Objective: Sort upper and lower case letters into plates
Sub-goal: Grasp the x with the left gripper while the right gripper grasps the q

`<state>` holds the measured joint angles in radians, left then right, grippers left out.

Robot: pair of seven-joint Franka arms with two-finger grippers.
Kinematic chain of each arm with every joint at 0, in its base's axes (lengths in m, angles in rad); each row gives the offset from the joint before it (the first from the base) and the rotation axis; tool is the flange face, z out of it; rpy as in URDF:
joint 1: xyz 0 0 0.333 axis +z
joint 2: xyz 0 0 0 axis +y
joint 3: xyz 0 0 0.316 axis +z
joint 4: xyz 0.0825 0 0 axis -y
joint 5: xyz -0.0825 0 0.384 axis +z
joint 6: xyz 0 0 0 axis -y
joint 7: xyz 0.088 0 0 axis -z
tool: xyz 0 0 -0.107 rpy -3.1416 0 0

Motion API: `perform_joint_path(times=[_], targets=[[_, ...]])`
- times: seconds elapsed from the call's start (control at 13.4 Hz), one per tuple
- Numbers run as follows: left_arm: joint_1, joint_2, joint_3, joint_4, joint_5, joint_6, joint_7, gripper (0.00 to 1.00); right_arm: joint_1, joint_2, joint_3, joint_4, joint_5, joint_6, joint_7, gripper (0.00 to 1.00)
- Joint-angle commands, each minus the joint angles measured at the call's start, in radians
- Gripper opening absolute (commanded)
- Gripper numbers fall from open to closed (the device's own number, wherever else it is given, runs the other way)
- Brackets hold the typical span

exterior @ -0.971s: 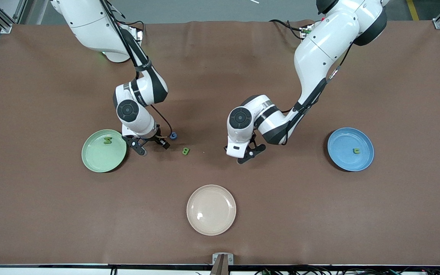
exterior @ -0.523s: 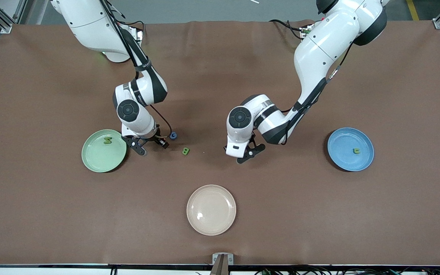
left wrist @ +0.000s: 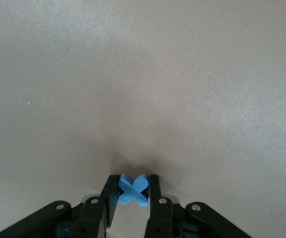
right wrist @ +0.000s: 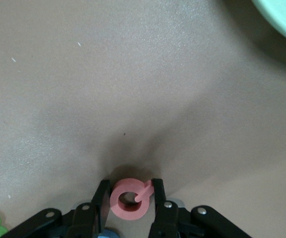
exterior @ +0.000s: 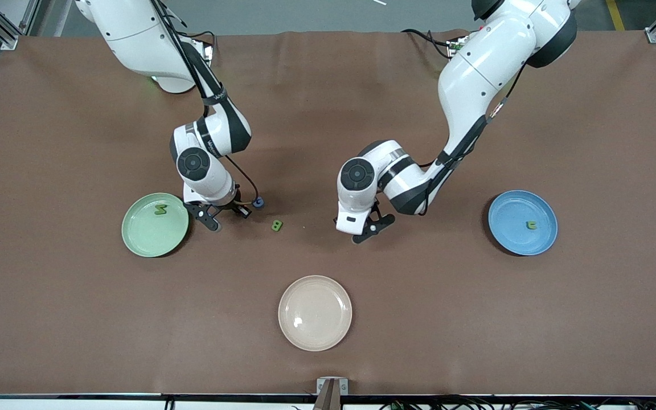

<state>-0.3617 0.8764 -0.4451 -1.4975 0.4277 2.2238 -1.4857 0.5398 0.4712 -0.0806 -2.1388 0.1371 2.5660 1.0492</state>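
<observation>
My right gripper (exterior: 222,216) is shut on the red Q (right wrist: 129,200), just above the table beside the pale green plate (exterior: 140,239). That plate holds the green M (exterior: 160,209), and its rim shows in the right wrist view (right wrist: 281,15). The blue G (exterior: 258,201) and the green B (exterior: 276,225) lie on the table close by. My left gripper (exterior: 365,229) is shut on the blue x, low over mid-table. The blue plate (exterior: 510,233) at the left arm's end holds one small green letter (exterior: 531,225). The blue m and one green lower-case letter are out of view.
A cream-white plate (exterior: 315,312) sits nearer the front camera, midway between the arms. The brown table mat (exterior: 476,319) is bare around it and between my left gripper and the blue plate.
Both hands have shifted very slightly, each now closed on its letter. The plates and loose letters have not moved.
</observation>
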Motion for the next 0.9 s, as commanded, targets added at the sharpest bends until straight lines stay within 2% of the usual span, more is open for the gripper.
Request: perform_joint_path(times=[0.0, 0.15, 0.3, 0.45, 0.6, 0.82], targets=[[0.001, -0.017, 0.003, -0.030, -0.017, -0.013, -0.033, 0.20, 0.008, -0.023, -0.004, -0.026, -0.013, -0.004, 0.020, 0.15], [0.006, -0.030, 0.003, -0.040, -0.018, -0.013, -0.031, 0.16, 0.003, -0.023, -0.004, -0.024, -0.011, -0.006, 0.018, 0.03], [0.023, -0.069, 0.002, -0.058, -0.017, -0.038, -0.018, 0.15, -0.006, -0.025, -0.005, 0.000, -0.013, -0.019, 0.008, 0.00], [0.055, -0.129, -0.012, -0.075, -0.017, -0.110, 0.020, 0.13, -0.023, -0.028, -0.007, 0.075, -0.011, -0.134, 0.008, 0.00], [0.156, -0.187, -0.082, -0.101, -0.030, -0.180, 0.126, 0.13, -0.047, -0.034, -0.007, 0.155, -0.013, -0.255, -0.008, 0.00], [0.376, -0.276, -0.219, -0.212, -0.030, -0.208, 0.289, 0.13, -0.127, -0.060, -0.015, 0.172, -0.013, -0.290, -0.183, 0.00]])
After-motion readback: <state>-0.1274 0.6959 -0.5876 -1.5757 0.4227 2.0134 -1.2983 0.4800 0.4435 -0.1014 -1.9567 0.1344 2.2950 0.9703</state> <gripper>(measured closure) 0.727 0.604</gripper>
